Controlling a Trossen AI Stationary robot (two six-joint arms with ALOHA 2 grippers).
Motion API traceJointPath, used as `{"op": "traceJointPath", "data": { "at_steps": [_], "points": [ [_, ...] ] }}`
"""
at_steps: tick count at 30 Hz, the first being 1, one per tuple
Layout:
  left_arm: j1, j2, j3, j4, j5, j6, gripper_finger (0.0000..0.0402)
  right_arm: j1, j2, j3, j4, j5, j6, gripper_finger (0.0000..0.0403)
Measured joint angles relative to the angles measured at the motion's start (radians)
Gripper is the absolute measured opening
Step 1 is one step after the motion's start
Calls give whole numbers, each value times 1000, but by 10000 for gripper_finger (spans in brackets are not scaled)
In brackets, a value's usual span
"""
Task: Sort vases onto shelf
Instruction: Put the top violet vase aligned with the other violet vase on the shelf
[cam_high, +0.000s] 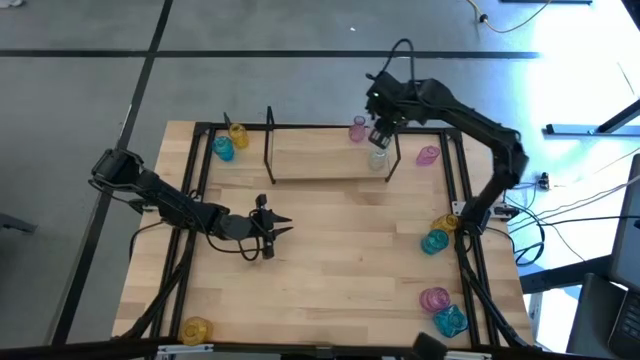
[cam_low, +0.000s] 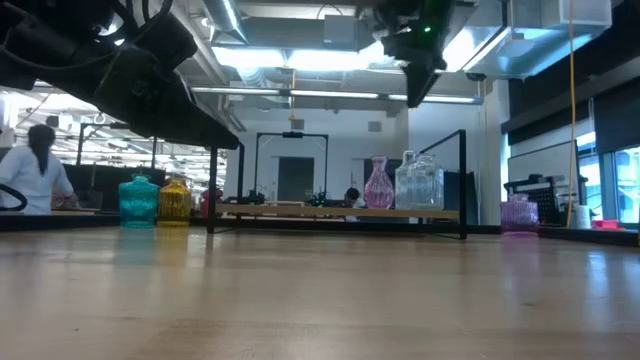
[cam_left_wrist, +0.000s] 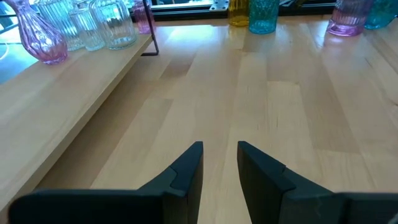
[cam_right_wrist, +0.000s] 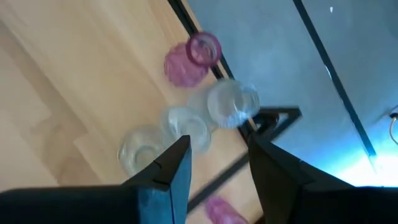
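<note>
Left gripper (cam_high: 284, 224): my fingers apart, empty, mid-table.
Right gripper (cam_high: 380, 137): apart above shelf (cam_high: 320, 158).
Vases on shelf: one pink (cam_right_wrist: 189, 57), three clear (cam_right_wrist: 231, 102), overlapping, edges unclear.

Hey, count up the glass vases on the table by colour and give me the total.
Yellow vases: 3
Teal vases: 3
Pink vases: 3
Clear vases: 3, grouped on the shelf
Total: 12

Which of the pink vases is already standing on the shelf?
The narrow-necked pink vase at the shelf's right end, beside the clear vases. The other pink ones sit on the table.
</note>
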Motion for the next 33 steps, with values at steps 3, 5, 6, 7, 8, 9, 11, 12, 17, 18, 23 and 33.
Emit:
{"op": "traceJointPath", "data": {
  "at_steps": [3, 5, 6, 7, 8, 9, 11, 12, 17, 18, 23, 33],
  "points": [
    [0, 0, 0, 0, 0, 0, 92, -2, -70, -67, 3, 0, 3, 143],
    [0, 0, 0, 0, 0, 0, 92, -16, -117, -113, 4, -2, 5, 141],
    [0, 0, 0, 0, 0, 0, 92, -25, -139, -132, 4, -3, 13, 139],
    [0, 0, 0, 0, 0, 0, 92, -36, -161, -152, 8, -3, 25, 137],
    [0, 0, 0, 0, 0, 0, 92, -50, -181, -172, 9, -2, 39, 135],
    [0, 0, 0, 0, 0, 0, 92, -66, -201, -192, 10, 0, 51, 132],
    [0, 0, 0, 0, 2, 0, 92, -102, -238, -233, 11, -1, 76, 127],
    [0, 0, 0, -1, 3, 0, 92, -119, -255, -252, 9, -1, 83, 125],
    [0, 0, 0, -1, 6, 0, 92, -198, -312, -346, 8, -1, 125, 120],
    [0, 0, 0, -1, 5, 0, 92, -212, -317, -361, 10, -1, 131, 120],
    [1, 0, 0, -1, 5, 0, 92, -284, -319, -441, 16, -2, 183, 120],
    [1, 0, 0, -1, 4, 0, 92, -404, -319, -626, 130, -96, 187, 119]
  ]
}}
